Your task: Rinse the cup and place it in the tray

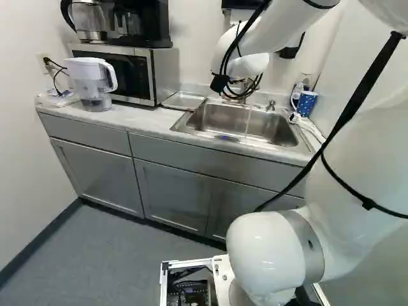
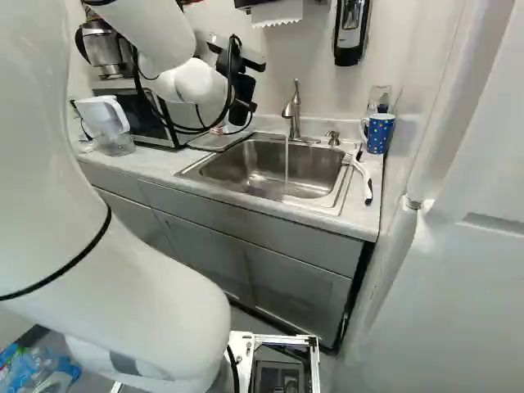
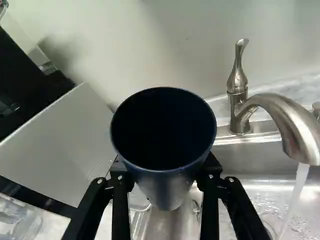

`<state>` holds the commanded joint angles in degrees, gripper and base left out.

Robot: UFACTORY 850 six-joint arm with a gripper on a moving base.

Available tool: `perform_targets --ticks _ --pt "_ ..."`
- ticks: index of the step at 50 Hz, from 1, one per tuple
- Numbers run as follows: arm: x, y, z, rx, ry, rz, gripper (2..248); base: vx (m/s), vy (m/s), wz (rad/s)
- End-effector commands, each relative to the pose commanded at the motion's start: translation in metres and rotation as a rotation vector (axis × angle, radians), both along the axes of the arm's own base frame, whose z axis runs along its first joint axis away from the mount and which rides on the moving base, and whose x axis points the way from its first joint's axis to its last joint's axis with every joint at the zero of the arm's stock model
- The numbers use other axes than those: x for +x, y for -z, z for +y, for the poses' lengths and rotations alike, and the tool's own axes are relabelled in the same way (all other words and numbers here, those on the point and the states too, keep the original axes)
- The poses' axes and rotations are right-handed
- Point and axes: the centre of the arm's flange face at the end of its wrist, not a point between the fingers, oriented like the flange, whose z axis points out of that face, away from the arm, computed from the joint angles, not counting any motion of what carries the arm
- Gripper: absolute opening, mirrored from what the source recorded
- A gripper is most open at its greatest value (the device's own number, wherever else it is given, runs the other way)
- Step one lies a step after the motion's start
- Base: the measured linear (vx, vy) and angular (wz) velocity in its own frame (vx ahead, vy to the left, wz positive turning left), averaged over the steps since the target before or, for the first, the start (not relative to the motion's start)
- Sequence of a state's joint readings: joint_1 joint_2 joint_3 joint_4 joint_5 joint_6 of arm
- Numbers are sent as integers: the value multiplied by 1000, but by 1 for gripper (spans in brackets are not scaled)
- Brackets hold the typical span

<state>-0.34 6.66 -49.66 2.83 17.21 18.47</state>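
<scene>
We observe our arm (image 1: 280,25) reaching forward over the worktop (image 1: 143,121), its wrist (image 2: 196,82) bent toward the rear edge. Our gripper (image 2: 242,90) is above the worktop, angled forward and down; its two fingers (image 3: 120,207) stand apart, clamped on their load from both sides.

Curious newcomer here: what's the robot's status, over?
Gripper shut on dark cup. Faucet running; cup beside stream, not under it. Path between looks clear.

the pale counter (image 1: 143,120) bears a pitcher (image 1: 89,81), microwave (image 1: 167,71), metal tray (image 1: 183,101), dotted mug (image 2: 380,133) and white brush (image 2: 361,173).
</scene>
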Motion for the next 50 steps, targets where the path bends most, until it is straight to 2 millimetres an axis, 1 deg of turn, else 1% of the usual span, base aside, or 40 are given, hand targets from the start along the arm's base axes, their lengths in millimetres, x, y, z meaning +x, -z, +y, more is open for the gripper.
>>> perform_targets --ticks 35,50 --pt "0 0 0 -353 -104 7 126 0 0 0" --pt "0 0 0 -353 -104 7 126 0 0 0"
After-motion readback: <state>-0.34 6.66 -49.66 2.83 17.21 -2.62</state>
